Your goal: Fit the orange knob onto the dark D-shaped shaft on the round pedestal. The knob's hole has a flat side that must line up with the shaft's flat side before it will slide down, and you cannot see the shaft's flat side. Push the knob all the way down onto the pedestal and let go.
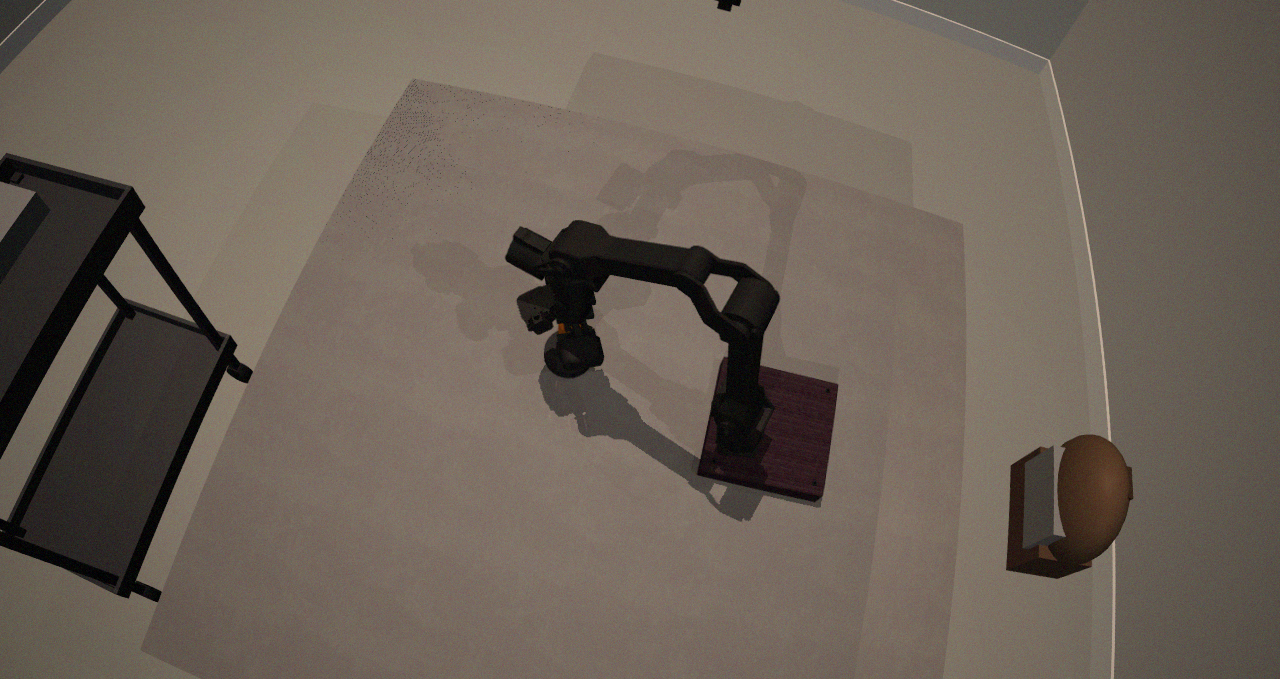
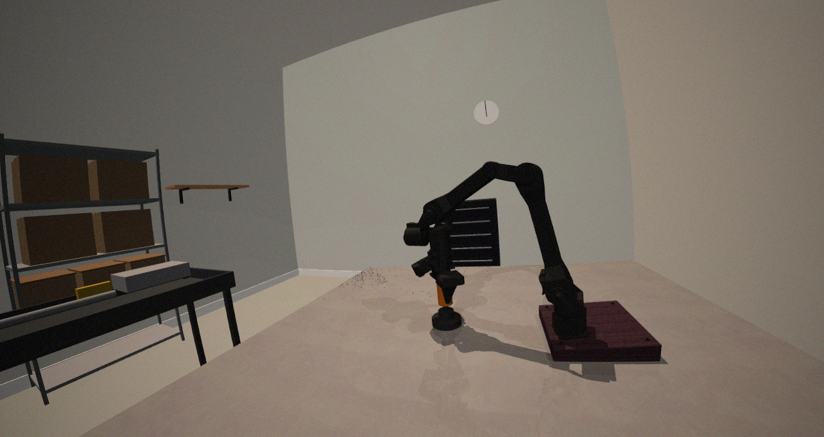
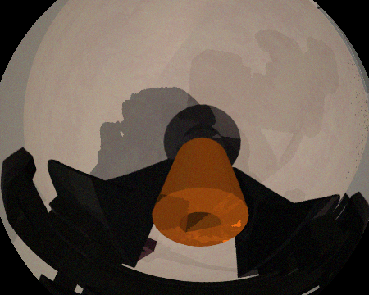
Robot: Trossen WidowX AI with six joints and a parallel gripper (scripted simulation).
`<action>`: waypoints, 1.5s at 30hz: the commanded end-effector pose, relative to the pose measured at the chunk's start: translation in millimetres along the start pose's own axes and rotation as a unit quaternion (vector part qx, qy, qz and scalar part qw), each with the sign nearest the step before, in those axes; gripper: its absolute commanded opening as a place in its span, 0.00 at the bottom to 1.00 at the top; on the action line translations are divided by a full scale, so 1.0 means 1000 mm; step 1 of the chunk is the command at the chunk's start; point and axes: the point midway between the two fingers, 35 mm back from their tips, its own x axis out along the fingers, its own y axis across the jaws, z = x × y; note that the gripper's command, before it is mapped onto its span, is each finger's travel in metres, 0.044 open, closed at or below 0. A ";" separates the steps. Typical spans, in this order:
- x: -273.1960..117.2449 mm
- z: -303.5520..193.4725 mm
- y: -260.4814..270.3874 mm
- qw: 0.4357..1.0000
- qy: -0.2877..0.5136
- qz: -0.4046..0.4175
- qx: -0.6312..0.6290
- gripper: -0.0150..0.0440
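The orange knob (image 1: 562,327) (image 2: 442,296) (image 3: 201,172) is upright between the two dark fingers of my gripper (image 2: 446,296) (image 3: 201,170), which is shut on it. The round dark pedestal (image 1: 560,360) (image 2: 445,321) (image 3: 227,123) stands on the table directly under the knob. In the exterior view the knob's lower end is at or just above the top of the pedestal's raised centre, well above the broad base. Whether they touch is unclear. The wrist view shows the knob's hole from above, with a straight edge. The knob hides the shaft and its flat side.
The arm's base stands on a dark red board (image 1: 801,424) (image 2: 622,333) to the right of the pedestal. A black cart (image 1: 116,335) stands off the table's left side. A brown chair-like object (image 1: 1092,496) is off the right side. Shelves with boxes (image 2: 55,232) are in the far left background.
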 end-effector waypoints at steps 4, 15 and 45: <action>-0.002 0.005 -0.004 0.999 -0.006 -0.002 -0.037 0.25; 0.002 0.005 -0.004 0.999 -0.006 -0.002 -0.037 0.25; 0.003 0.001 0.000 0.990 -0.005 -0.002 -0.141 0.25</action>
